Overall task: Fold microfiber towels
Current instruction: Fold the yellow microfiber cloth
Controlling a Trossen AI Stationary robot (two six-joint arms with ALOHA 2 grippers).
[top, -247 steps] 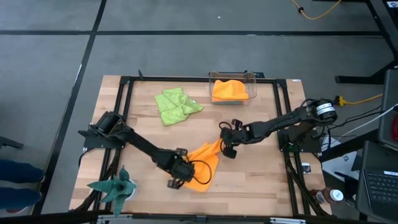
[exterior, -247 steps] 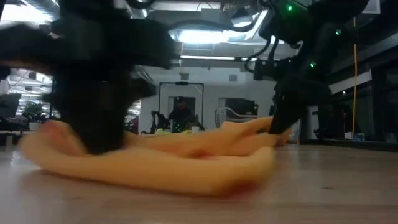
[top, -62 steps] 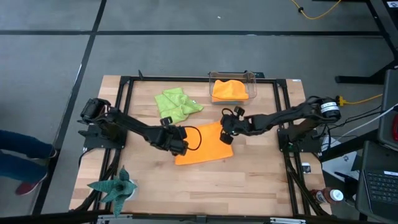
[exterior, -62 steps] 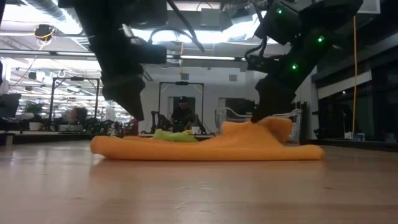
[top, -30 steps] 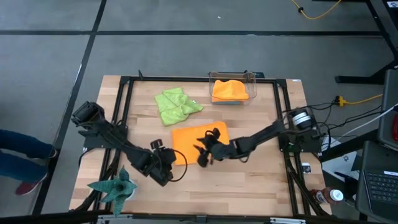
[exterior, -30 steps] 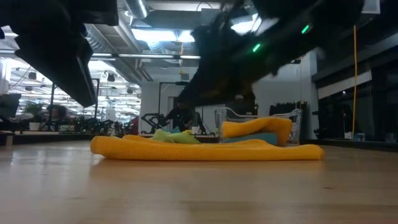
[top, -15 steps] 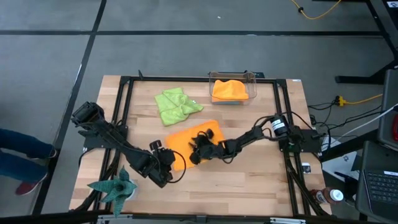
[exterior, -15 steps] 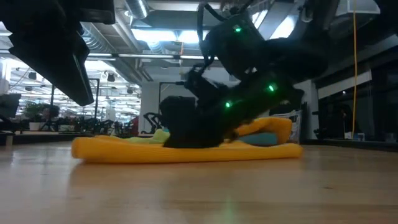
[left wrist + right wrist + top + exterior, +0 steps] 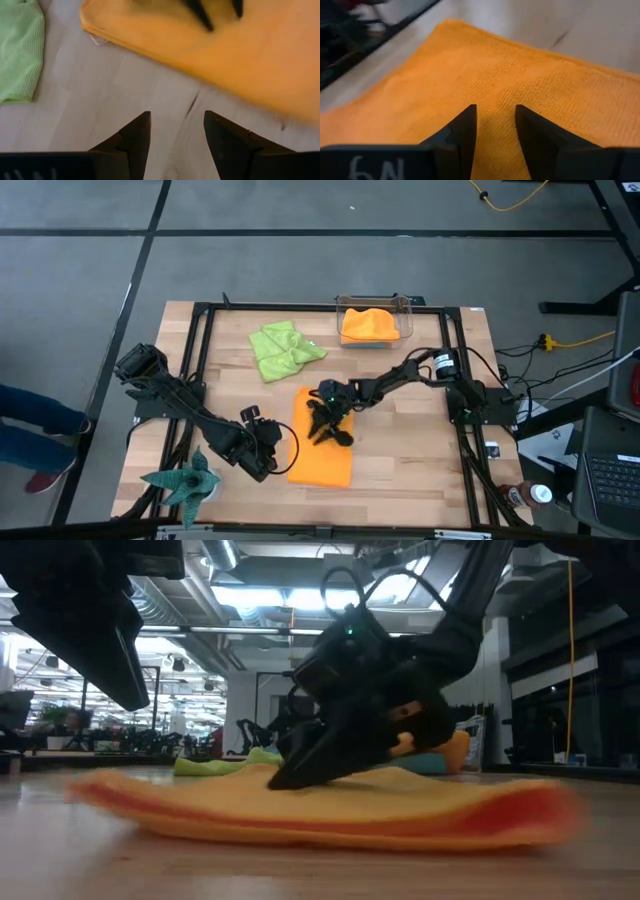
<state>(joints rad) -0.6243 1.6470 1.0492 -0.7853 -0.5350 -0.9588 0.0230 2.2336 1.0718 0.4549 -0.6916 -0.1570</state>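
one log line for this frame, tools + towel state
left tool: open, beside orange towel, apart | right tool: fingers parted, pressing on orange towel | towel: folded, flat on table | green towel: unfolded

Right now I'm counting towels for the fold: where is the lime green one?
In the high view the lime green towel lies crumpled at the table's far left-centre, left of the clear bin holding an orange towel.

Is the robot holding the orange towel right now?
Not clearly. The right gripper presses down on the orange towel; a pinch cannot be told. The left gripper is open, empty.
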